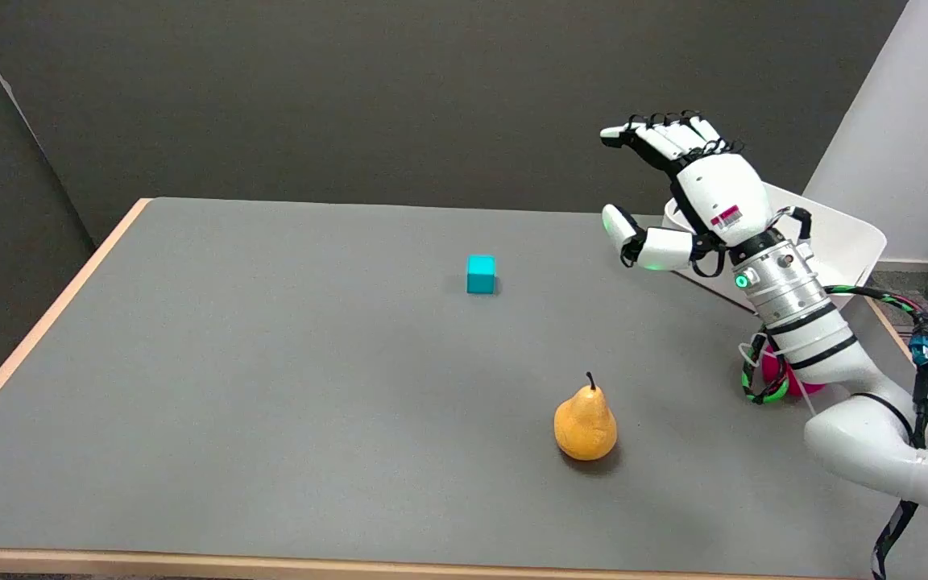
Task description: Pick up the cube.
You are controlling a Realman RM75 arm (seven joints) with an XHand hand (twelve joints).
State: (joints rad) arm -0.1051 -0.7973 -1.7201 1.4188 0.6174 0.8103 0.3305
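Our fingers (657, 137) are spread wide on the right hand (710, 189), holding nothing, up in the air. Well beyond the fingertips, down on the surface (271, 362), sits the cube (480, 273). It looks small, rigid and light, so we'd pinch its opposite flat sides. The pear (585, 423) stands well clear.

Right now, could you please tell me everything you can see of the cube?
The cube is small, turquoise and plain, with a smooth matte surface that could be plastic or foam. It sits flat and upright on the grey table, toward the far middle, casting a faint shadow. Nothing touches it but the table: the right hand hangs open in the air off to its right, and the pear stands well nearer the camera.
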